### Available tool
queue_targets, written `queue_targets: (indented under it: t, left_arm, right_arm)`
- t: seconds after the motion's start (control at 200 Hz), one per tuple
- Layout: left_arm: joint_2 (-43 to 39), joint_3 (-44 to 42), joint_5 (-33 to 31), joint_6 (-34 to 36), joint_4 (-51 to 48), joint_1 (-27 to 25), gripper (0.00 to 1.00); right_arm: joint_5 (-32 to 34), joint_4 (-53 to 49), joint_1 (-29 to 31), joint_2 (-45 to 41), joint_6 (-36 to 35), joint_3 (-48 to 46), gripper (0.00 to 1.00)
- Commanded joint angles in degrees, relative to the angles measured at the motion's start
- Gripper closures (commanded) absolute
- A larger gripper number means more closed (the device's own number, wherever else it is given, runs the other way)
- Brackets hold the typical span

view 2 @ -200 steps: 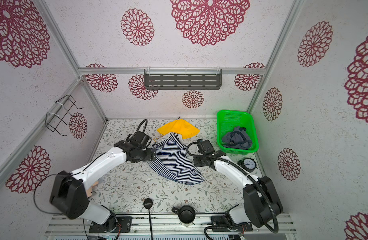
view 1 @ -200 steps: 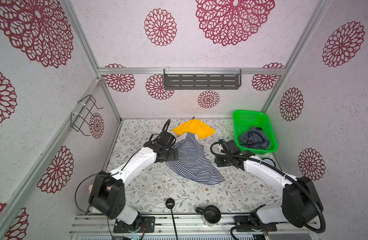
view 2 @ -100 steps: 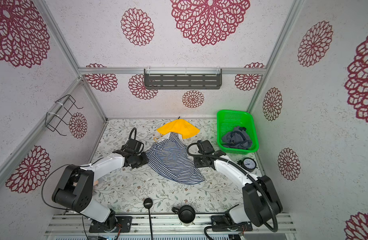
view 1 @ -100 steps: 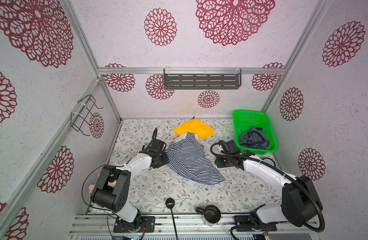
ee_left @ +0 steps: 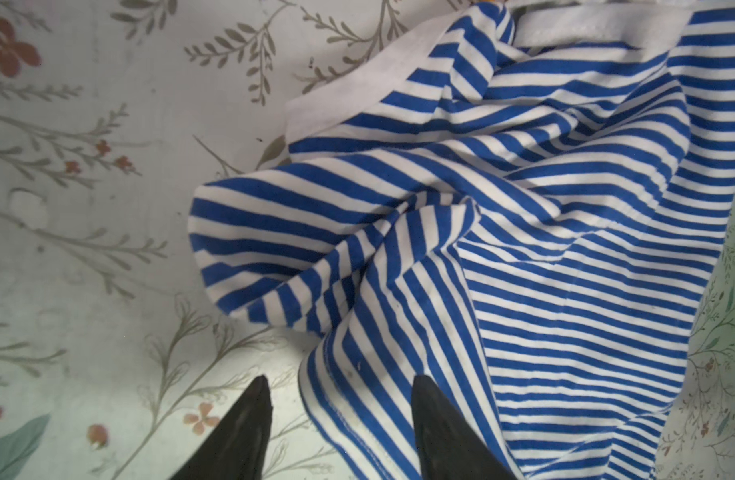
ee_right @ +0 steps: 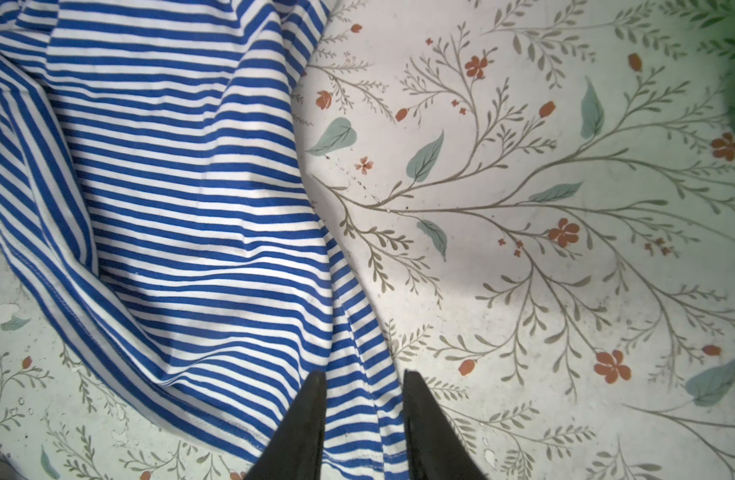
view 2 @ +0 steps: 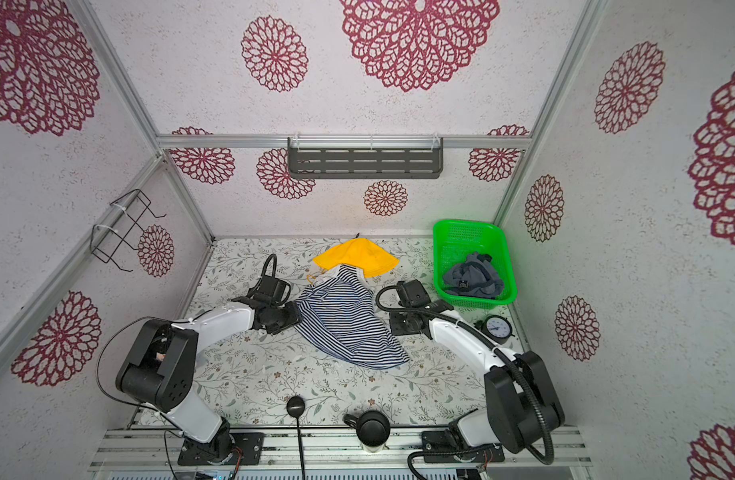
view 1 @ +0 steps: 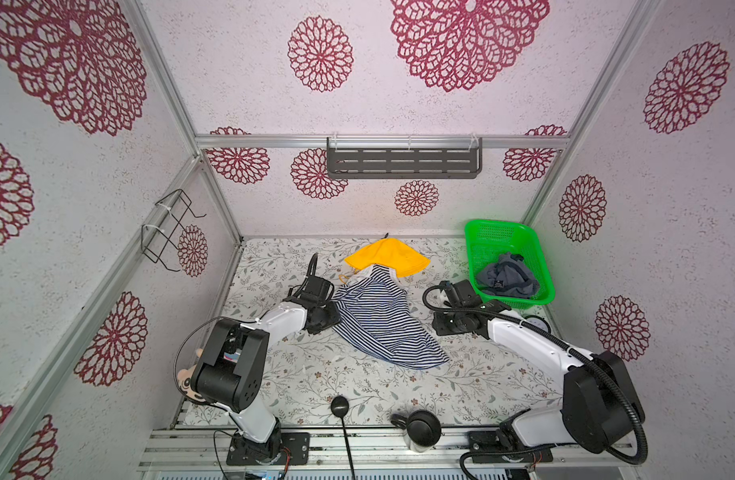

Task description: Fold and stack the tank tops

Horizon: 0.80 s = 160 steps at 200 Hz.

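Likely flattening striped tank top point(view 1: 382, 320), fold not yet started.
Left gripper point(ee_left: 340, 382) spread, straddling hem; right gripper point(ee_right: 363, 376) slightly apart over opposite edge, nothing pinched; top crumpled mid-frame, collar touching yellow hat point(view 1: 386, 257). Next: pinch edges, pull flat.

In front of me the striped tank top point(view 1: 382, 324) lies crumpled on the flowered table point(view 1: 315, 374), white-edged shoulders toward the back, hem spread toward the front. The blue-grey tank top point(view 1: 507, 278) sits bunched inside the green basket point(view 1: 498, 239).
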Motion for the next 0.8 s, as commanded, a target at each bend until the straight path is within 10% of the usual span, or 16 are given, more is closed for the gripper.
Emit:
queue_targets:
  t: [0.0, 0.515, 0.796]
  left_arm:
    - [-1.2, 0.3, -0.8, 1.2, -0.4, 0.4, 0.43]
    - [1.0, 2.6, 0.6, 1.4, -0.7, 0.4, 1.00]
    - [-6.3, 2.0, 1.4, 0.6, -4.8, 0.3, 1.00]
  right_arm:
    - [0.1, -0.5, -0.3, -1.7, 0.6, -0.9, 0.66]
    - [-0.5, -5.1, -5.5, -3.6, 1.5, -1.1, 0.67]
    - [-4.4, -11.2, -9.1, -3.5, 3.9, -5.6, 0.66]
